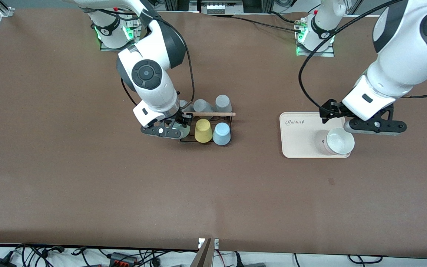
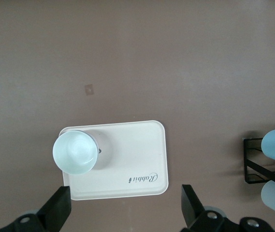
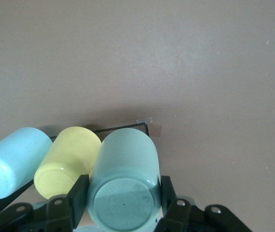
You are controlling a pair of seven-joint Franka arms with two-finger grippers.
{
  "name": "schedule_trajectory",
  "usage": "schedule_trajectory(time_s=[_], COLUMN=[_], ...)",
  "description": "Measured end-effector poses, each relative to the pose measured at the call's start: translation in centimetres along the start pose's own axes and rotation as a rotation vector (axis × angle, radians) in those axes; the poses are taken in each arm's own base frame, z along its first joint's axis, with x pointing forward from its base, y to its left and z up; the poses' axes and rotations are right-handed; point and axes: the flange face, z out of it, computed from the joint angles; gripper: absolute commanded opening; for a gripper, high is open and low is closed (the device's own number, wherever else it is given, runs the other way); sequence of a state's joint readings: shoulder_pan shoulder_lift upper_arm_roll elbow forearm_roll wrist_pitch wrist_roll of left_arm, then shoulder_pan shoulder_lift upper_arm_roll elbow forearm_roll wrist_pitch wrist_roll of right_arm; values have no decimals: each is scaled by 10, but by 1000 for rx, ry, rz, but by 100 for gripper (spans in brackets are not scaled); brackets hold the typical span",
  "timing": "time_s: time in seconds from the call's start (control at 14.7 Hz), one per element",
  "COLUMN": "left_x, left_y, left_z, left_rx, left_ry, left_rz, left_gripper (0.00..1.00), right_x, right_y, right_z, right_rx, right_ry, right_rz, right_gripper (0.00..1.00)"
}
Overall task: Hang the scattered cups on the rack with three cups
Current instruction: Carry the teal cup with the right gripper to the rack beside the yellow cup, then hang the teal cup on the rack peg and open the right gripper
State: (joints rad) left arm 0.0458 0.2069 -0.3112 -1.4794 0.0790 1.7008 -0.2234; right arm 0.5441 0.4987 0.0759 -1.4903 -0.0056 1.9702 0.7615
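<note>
Right gripper (image 3: pixel 123 205) squeezed the green cup (image 3: pixel 124 186) at the rack (image 1: pixel 208 126) mid-table, left gripper (image 2: pixel 125 212) waited, fingers apart, over the tray (image 1: pixel 298 142).

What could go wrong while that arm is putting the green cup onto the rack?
The right gripper holds the mint-green cup upside down right beside the yellow cup on the rack; a small slip might knock its neighbour or miss the peg. The rack looks light, so a push could shift it.
</note>
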Motion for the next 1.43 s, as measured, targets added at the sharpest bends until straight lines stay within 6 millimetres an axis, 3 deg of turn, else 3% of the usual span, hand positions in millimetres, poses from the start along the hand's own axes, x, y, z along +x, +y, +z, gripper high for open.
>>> schedule_trajectory(time_s=[0.2,0.75,0.82,0.88,1.02,1.22,1.43], left_x=[2,-10,-11,-11,-12,-12,-14], left_y=[-17,-12,-9,-8,-6,-3,1], left_z=[0,3,2,2,3,7,7], left_rx=[-2,12,11,11,11,9,8], left_ry=[-13,-99,-99,-100,-103,-88,-53], left_rz=[-14,4,8,11,14,18,23], left_gripper=[100,100,100,100,100,100,100], right_x=[-3,-2,-2,-2,-2,3,22], right_y=[-6,-14,-15,-16,-17,-16,-12], right_z=[17,61,64,65,65,60,25], right_rx=[-23,-45,-45,-44,-43,-38,-24], right_ry=[-10,-19,-19,-18,-15,-4,27], right_rz=[-8,-1,-1,-2,-2,6,15], right_gripper=[30,33,36,48,100,100,100])
